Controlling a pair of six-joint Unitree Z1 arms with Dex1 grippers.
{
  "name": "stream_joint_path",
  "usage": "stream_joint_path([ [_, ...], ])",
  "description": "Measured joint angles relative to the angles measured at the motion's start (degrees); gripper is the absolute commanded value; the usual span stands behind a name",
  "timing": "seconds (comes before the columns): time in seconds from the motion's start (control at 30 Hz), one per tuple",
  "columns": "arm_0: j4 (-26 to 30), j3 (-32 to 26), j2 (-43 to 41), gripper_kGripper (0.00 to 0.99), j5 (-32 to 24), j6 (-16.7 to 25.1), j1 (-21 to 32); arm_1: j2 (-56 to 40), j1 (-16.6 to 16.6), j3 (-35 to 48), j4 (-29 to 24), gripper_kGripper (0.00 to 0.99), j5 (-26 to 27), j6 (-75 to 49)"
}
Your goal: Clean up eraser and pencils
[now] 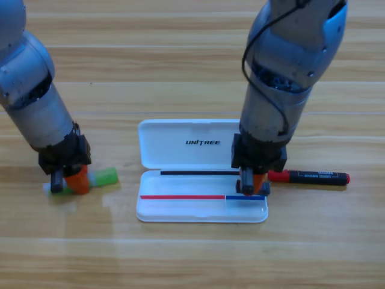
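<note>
We see the left gripper (pixel 71 182) down on the pale, green-ended pencil (pixel 103 176); right gripper (pixel 252 185) over the glossy white case (pixel 180 144); grip unclear on both. Slim black strip (pixel 310 177) in the case.

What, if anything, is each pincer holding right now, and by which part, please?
The left pincer is down on the white pencil, near the middle of it beside its green end. The right pincer is over the open case; a hold cannot be told.

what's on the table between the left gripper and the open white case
In the high view, only the light green end of the pale pencil sticks out beside the left gripper; past it, bare wooden table runs to the open white Unitree case.
</note>
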Motion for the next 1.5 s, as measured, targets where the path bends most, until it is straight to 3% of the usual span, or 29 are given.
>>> stream_joint_path([
  [0.8, 5.15, -0.83, -0.49, 0.000, 1.12, 1.14, 0.04, 3.23, 0.18, -2.43, 0.00, 0.000, 0.00, -1.91],
  [0.83, 5.37, -0.94, -0.49, 0.000, 1.12, 1.14, 0.04, 3.23, 0.18, -2.43, 0.00, 0.092, 0.00, -1.91],
  [1.0, 6.14, -2.17, -0.67, 0.000, 1.12, 1.38, 0.05, 3.23, 0.18, -2.42, 0.00, 0.788, 0.00, -1.91],
  [1.03, 6.20, -2.21, -0.70, 0.000, 1.12, 1.39, 0.05, 3.23, 0.18, -2.42, 0.00, 0.847, 0.00, -1.91],
  [1.17, 6.84, -2.21, -0.73, 0.000, 1.12, 1.39, 0.05, 3.22, 0.18, -2.42, 0.00, 0.914, -0.34, -1.91],
  [1.5, 7.82, -3.39, -0.73, 0.000, 1.12, 1.40, 0.05, -0.72, 0.18, 0.44, 3.21, 0.917, -2.06, -1.84],
])
